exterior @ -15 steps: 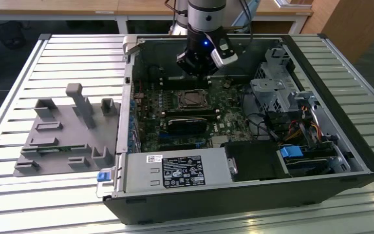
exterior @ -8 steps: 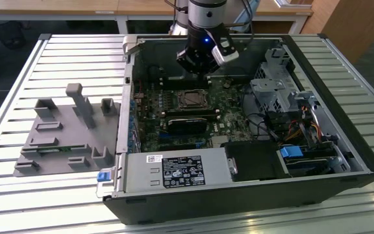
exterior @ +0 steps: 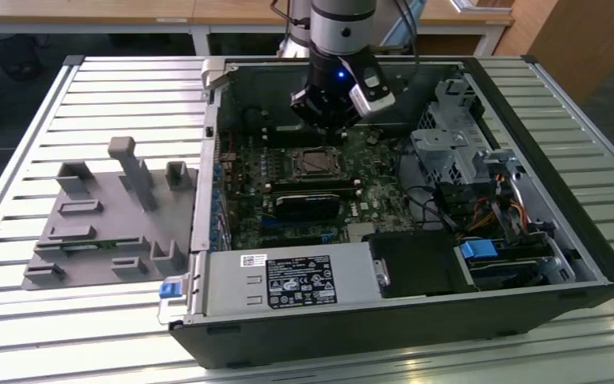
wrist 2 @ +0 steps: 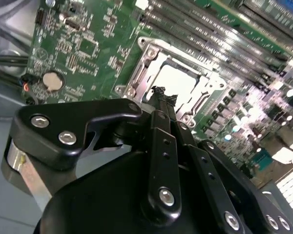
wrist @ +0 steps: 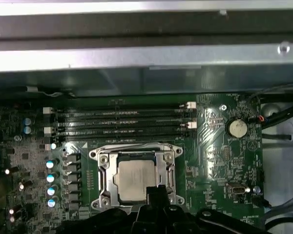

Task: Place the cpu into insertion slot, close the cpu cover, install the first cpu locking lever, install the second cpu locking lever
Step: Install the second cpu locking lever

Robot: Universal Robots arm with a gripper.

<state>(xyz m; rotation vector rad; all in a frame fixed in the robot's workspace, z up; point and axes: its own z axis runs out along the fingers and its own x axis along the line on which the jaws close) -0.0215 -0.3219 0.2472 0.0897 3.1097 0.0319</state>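
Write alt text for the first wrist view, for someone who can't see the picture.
A pale silver cpu sits in the insertion slot on a green motherboard, with the silvery cpu cover closed around it. The black gripper pokes in at the socket's edge. Memory slots and a coin battery lie beyond.

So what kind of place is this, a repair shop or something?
Probably a lab or workshop test bench for computer assembly rather than a shop. An opened computer case lies on a slatted metal table, a robot arm reaches into it over the green circuit board, and a grey holder with slots for parts sits alongside.
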